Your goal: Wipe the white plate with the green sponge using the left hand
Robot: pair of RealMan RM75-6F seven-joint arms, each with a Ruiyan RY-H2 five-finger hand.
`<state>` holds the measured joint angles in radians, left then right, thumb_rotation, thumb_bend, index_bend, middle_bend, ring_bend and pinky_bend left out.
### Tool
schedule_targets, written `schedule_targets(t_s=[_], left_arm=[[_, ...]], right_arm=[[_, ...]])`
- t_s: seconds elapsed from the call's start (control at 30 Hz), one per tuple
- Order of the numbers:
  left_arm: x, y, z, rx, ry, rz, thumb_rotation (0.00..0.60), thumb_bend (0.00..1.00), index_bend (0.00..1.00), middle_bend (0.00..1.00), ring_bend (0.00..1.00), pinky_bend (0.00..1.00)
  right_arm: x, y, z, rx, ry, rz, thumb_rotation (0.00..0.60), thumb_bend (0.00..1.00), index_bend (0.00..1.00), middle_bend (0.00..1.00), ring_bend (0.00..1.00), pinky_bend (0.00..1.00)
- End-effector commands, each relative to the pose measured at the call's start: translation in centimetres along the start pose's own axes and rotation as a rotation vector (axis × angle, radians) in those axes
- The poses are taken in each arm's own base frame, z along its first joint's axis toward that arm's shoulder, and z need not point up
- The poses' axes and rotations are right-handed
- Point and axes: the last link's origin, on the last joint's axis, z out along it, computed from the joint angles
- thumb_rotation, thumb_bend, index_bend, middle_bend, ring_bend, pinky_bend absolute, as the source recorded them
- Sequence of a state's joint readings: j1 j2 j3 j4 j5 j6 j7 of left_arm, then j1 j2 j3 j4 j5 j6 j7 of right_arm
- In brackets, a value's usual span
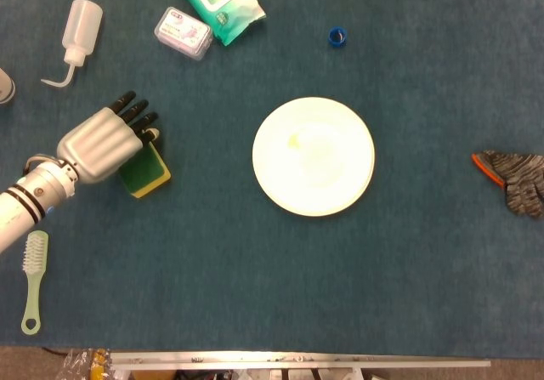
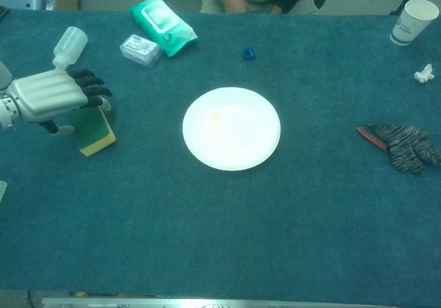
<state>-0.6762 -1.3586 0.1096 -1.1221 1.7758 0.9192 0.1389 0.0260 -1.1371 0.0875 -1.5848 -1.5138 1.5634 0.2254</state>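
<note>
Sponge (image 1: pixel 146 172), left of frame, may skid aside: left hand (image 1: pixel 100 144) is down at table level, open-fingered, gripping nothing, plate (image 1: pixel 313 155) well apart.

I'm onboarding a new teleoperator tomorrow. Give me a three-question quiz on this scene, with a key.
1. True or false: the round white plate has a faint yellowish smear on it.
2. Which item lies nearest the metallic left hand? A) small blue cap B) green-and-yellow sponge C) striped grey glove
3. Fill in: the white paper cup stands at the table's far ___ corner in the chest view.

Key: 1 true; 2 B; 3 right.
</note>
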Motion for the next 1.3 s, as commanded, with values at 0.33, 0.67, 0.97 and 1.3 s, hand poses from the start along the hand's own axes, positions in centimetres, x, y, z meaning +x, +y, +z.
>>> schedule_targets(t_s=[0.33,0.67,0.97,1.3], left_arm=[[-0.2,-0.5,0.1,0.022,-0.020,0.009,0.600,0.26,0.20,0.11,0.07,0.07],[0.2,-0.4,-0.7,0.034,-0.030,0.015,0.600,0.26,0.17,0.09,0.06,0.07],[0.3,-0.2,-1.2,0.061,-0.056,0.018,0.600,0.26,0.06,0.02,0.00,0.07],[0.2,0.2,-1.1,0.072,-0.070,0.052,0.600,0.26,0.06,0.00,0.00,0.07]], right_arm=[[0.1,0.1,0.0,-0.003,0.003,-0.001,0.600,0.39,0.39,0.39,0.24,0.45],[0.0,0.2,0.1,0.001,-0.001,0.005,0.600,0.39,0.39,0.39,0.24,0.45],[0.2,0.3,0.0,0.003,0.001,0.009,0.600,0.39,0.39,0.39,0.24,0.45],[0.4,0.5,-0.2,0.000,0.005,0.010,0.600,0.39,0.39,0.39,0.24,0.45]])
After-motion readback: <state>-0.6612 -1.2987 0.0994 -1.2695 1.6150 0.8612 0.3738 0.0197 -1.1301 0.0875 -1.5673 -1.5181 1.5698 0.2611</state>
